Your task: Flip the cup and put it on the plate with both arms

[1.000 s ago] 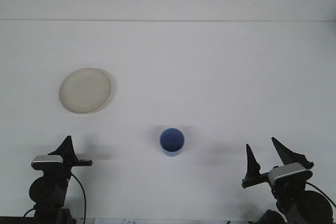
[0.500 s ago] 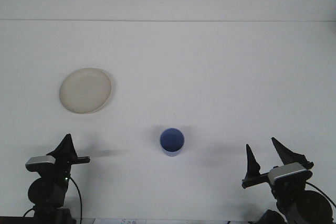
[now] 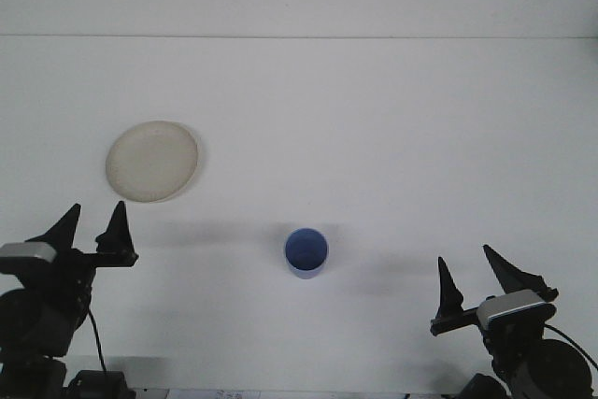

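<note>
Nothing touched yet, left arm on the move, right arm waiting at the near edge.

The blue cup (image 3: 306, 252) sits mouth-up at centre table, the plate (image 3: 151, 161) well off at its ten o'clock. Left gripper (image 3: 91, 228) and right gripper (image 3: 475, 279) both empty, jaws apart (neither near the cup). Grasp, flip and placing all remain.

Bright even light, soft shadows (slightly grainy), washed-out white
</note>
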